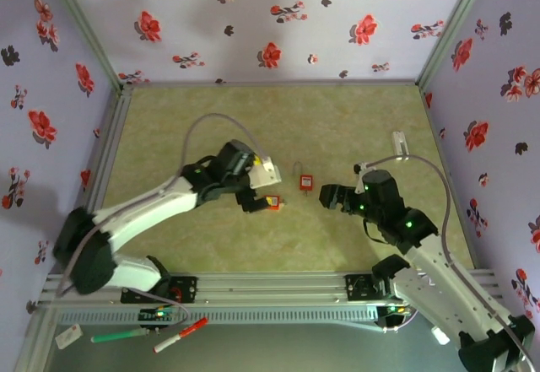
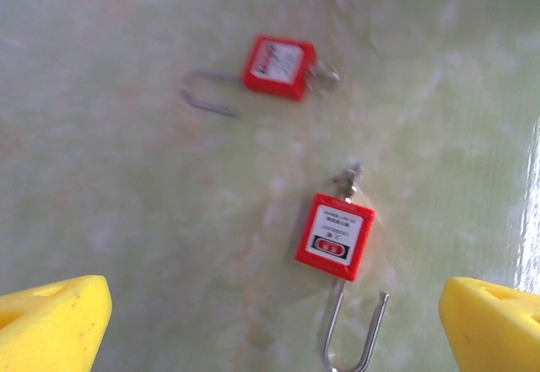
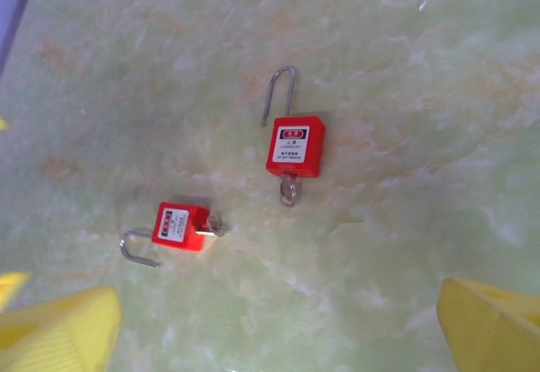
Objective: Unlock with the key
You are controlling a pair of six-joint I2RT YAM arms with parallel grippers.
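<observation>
Two red padlocks lie flat on the green mat, each with a key in its bottom and its steel shackle swung free at one end. One padlock [image 1: 272, 203] [image 2: 335, 237] [image 3: 179, 225] lies just in front of my left gripper [image 1: 256, 198] [image 2: 274, 326], its key [image 2: 348, 178] pointing away. The other padlock [image 1: 305, 182] [image 2: 278, 67] [image 3: 295, 146] lies between the arms, key [image 3: 288, 191] towards the near edge of the mat. Both grippers hover open above the mat, holding nothing; the yellow fingertips [image 2: 55, 326] [image 3: 494, 326] stand wide apart.
Floral walls [image 1: 270, 18] close in the mat [image 1: 337, 119] on three sides. An aluminium rail [image 1: 270, 292] runs along the near edge, with two marker pens [image 1: 179, 334] lying below it. Bare mat stretches behind the padlocks.
</observation>
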